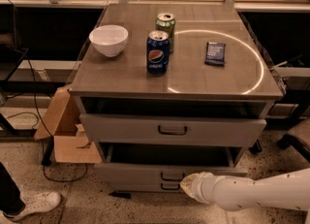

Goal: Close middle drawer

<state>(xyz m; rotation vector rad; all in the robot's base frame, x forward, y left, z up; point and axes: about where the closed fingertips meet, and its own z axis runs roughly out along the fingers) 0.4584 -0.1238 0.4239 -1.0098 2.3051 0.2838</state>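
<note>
The middle drawer [131,173] of the grey cabinet stands pulled out, its dark inside [169,154] showing behind the low front panel. Its small dark loop handle [170,176] is at the centre. My gripper [187,183], at the end of a white arm coming in from the lower right, sits at the drawer's front panel just right of and below the handle. I cannot tell if it touches the panel.
The top drawer [121,130], with a taller front, sits above and the bottom drawer [145,187] below. A Pepsi can [158,52], a green can [165,26], a white bowl [108,40] and a dark packet [215,53] stand on top. A cardboard box [68,136] and a shoe [34,204] are at the left.
</note>
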